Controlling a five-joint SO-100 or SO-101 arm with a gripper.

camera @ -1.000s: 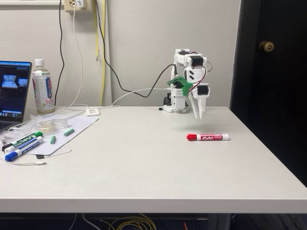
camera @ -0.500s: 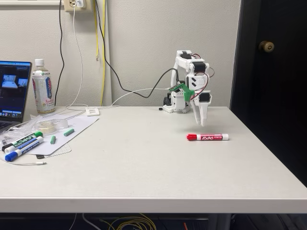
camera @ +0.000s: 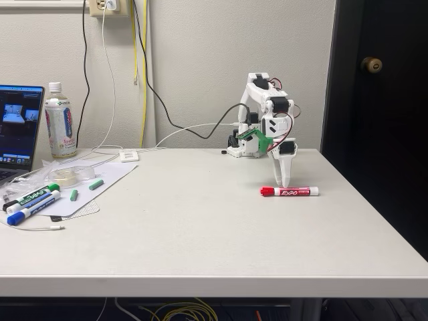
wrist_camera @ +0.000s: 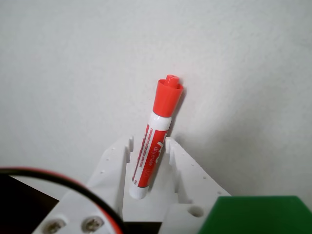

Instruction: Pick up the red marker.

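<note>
Wrist view: white two-finger gripper [wrist_camera: 148, 148] is straddling, fingers parted and not yet clamped, the red-capped, white-barrelled marker [wrist_camera: 155, 136] lying on the pale tabletop [wrist_camera: 73, 73], its long axis running toward 12 o'clock, cap farthest away.

Table [camera: 200, 234]: pale grey top. Red marker [camera: 289, 192] lying flat at 3 o'clock; arm base [camera: 242, 148] at 12; green marker [camera: 33, 195], blue marker [camera: 30, 209], paper sheet [camera: 100, 184] at 9; bottle [camera: 60, 122], laptop [camera: 17, 134] at 10.
</note>
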